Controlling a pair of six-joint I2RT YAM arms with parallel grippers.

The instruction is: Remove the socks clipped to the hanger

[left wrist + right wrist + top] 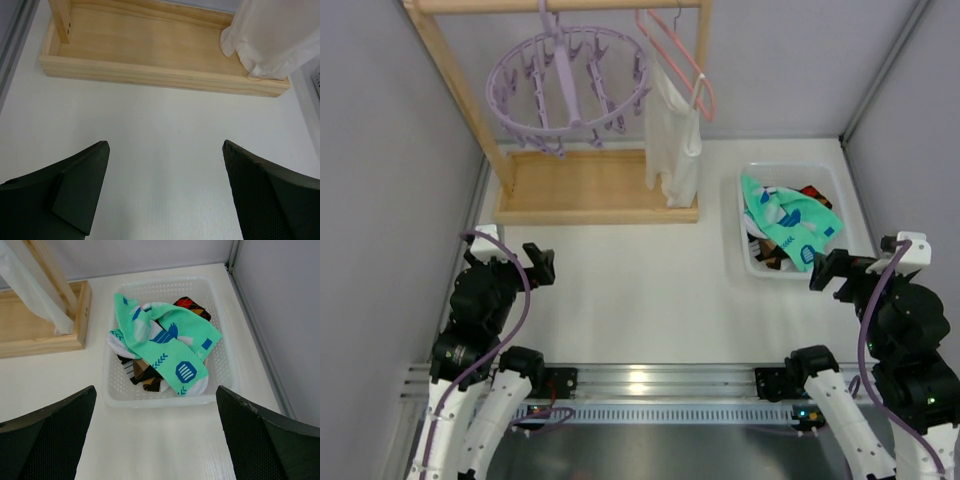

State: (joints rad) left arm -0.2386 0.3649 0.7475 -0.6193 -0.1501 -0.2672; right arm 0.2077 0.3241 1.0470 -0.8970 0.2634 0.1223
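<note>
Top external: we log the lavender drying hanger (567,82) hung by its hook from the top rail of the wooden rack (600,190), at the far left of the table (640,300). On the same rail, just to its right, a pink wire hanger (708,100) carries a white garment (672,140). The socks (790,225) lie heaped in a white basket (744,240) to the right of the rack base, well apart from the hanger. The left gripper (540,265) and right gripper (828,272) are held well above the table, one at each side, touching nothing. We cannot read the jaw spacing from this view.

Left wrist: the fingers (82,185) are spread wide with only bare table between them. The rack base lies ahead. The garment's hem hangs down to the base at upper right.

Right wrist: the fingers (260,435) are spread wide and grip nothing. The basket lies ahead, framed between them. A mint sock (170,340) with blue and white marks lies on top of the heap. A brown-and-cream striped sock (147,377) shows beneath it at the near side. A black sock with orange diamonds (190,305) shows at the far side.
</note>
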